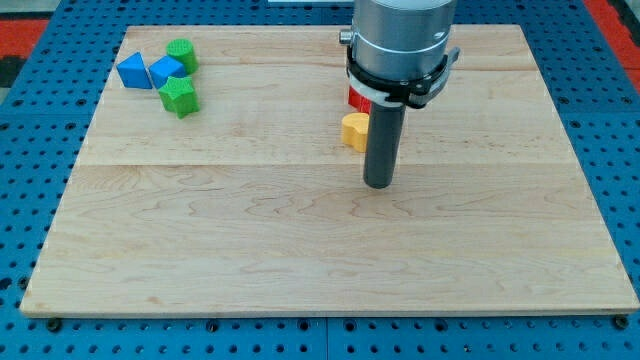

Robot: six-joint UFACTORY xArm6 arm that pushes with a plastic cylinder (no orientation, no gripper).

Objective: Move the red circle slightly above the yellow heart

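Pushing job, single camera view. No fingers on this rig, so nothing to open or close, only my tip (pixel 377 184) resting on the table (pixel 300 250), just below-right of the yellow heart (pixel 354 131). Red circle (pixel 357 100) sits directly above the heart, touching or nearly so, mostly hidden behind my rod. Looks close to done. Any nudge should be small, from the circle's side, without clipping the heart. Blue and green blocks (pixel 165 76) sit far at top left.
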